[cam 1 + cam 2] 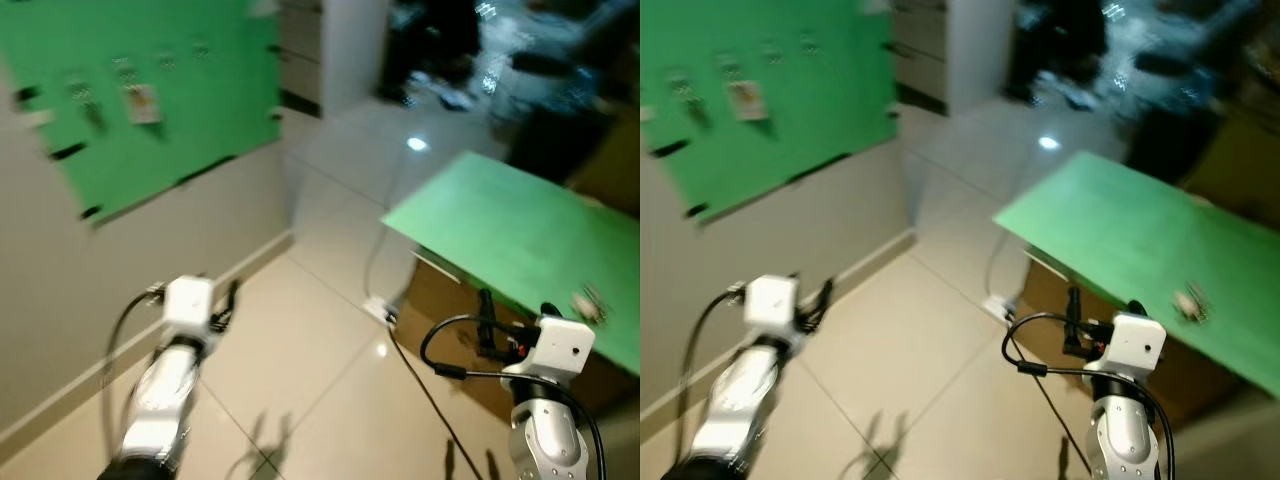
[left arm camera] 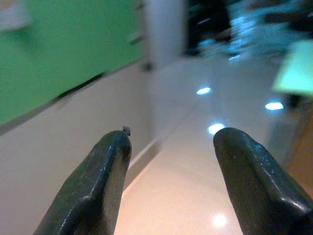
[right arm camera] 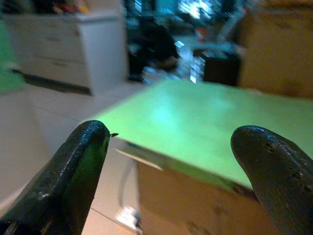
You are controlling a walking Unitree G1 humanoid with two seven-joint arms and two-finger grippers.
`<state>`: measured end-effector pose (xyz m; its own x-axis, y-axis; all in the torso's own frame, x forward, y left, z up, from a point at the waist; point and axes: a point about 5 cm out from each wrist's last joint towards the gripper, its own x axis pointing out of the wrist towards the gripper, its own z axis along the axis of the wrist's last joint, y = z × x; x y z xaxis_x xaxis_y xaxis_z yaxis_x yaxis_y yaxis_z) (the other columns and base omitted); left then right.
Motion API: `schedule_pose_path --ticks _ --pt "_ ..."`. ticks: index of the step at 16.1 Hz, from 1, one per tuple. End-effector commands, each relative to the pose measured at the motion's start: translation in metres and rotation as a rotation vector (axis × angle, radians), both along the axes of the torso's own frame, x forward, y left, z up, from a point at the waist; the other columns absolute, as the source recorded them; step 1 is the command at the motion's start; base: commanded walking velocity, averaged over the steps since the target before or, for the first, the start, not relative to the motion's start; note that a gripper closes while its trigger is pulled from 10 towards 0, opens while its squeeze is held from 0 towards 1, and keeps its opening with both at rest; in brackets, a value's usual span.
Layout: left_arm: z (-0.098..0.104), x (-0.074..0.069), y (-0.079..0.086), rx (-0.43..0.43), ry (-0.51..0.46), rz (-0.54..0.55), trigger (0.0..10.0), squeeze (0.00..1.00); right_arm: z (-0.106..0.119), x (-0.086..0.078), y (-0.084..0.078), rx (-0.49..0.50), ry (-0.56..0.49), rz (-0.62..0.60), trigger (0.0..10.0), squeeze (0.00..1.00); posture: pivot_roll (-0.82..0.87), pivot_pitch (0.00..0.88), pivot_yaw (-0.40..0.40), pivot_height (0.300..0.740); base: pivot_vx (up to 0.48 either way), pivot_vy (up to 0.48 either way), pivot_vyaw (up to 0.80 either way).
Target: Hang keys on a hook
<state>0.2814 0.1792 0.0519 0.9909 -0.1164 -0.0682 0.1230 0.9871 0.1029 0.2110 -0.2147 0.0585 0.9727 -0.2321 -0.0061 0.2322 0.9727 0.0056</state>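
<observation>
- One green board (image 1: 150, 100) hangs on the wall to my left, carrying a blurred row of hooks (image 1: 125, 68); I cannot count them.
- One green-topped table (image 1: 500, 230) stands to my right.
- My left gripper (image 2: 168, 147) and right gripper (image 3: 171, 147) are both spread wide, holding nothing.
- One bunch of keys (image 1: 588, 300) lies near the table's front edge: I judge it light, hard, loose and jangly, best pinched at the ring.

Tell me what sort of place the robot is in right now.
Probably an indoor room set up for testing: glossy tiled floor, a green board with hooks taped to the wall, and a green-topped table holding keys.
</observation>
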Motion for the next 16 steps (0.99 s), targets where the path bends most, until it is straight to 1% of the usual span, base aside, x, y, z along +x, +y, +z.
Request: schedule_pose_path --ticks 1,3,4,6,7,9,11,13,15,16 --pt "0.003 0.004 -0.006 -0.024 -0.010 -0.027 10.0 0.00 -0.002 0.000 -0.004 -0.005 0.012 -0.017 10.0 0.01 -0.10 0.000 0.045 0.740 0.000 0.000 -0.80" --pt "0.007 0.004 -0.013 -0.028 -0.018 -0.059 10.0 0.00 -0.005 0.000 -0.003 -0.014 0.027 -0.003 10.0 0.02 -0.11 0.000 0.052 0.740 0.000 0.000 -0.80" --pt "0.007 0.004 -0.014 -0.035 -0.007 -0.064 10.0 0.00 -0.007 -0.001 -0.001 -0.015 0.039 0.012 10.0 0.04 -0.11 0.000 0.054 0.740 0.000 0.000 -0.80" --pt "0.009 0.007 -0.019 -0.042 -0.015 -0.087 10.0 0.00 -0.010 -0.005 0.000 -0.026 0.047 0.038 10.0 0.04 -0.12 0.000 0.057 0.740 0.000 0.000 -0.80" --pt "0.014 0.008 -0.028 -0.053 -0.034 -0.118 10.0 0.00 -0.012 -0.006 -0.001 -0.031 0.049 0.041 10.0 0.04 -0.13 0.000 0.060 0.740 0.000 0.000 -0.80" --pt "0.021 0.011 -0.043 -0.088 -0.048 -0.167 10.0 0.00 -0.012 -0.005 -0.001 -0.049 0.051 0.056 10.0 0.04 -0.14 0.000 0.069 0.740 0.321 -0.131 -0.80" --pt "0.025 0.014 -0.051 -0.087 -0.062 -0.213 10.0 0.00 -0.010 -0.003 -0.002 -0.061 0.043 0.064 10.0 0.04 -0.16 0.000 0.074 0.740 0.426 0.000 -0.80" --pt "0.022 0.017 -0.053 -0.083 -0.053 -0.240 10.0 0.00 -0.006 -0.003 0.000 -0.032 0.028 0.060 10.0 0.04 -0.18 0.000 0.080 0.740 0.435 0.000 -0.80" --pt "0.021 0.018 -0.052 -0.088 -0.047 -0.236 10.0 0.00 -0.003 -0.003 0.000 -0.043 0.023 0.056 10.0 0.03 -0.18 0.000 0.083 0.740 0.435 0.000 -0.80" --pt "0.020 0.023 -0.049 -0.085 -0.031 -0.214 10.0 0.00 0.001 -0.001 0.004 -0.072 0.019 0.064 10.0 0.02 -0.18 0.000 0.094 0.740 0.000 0.000 0.00"
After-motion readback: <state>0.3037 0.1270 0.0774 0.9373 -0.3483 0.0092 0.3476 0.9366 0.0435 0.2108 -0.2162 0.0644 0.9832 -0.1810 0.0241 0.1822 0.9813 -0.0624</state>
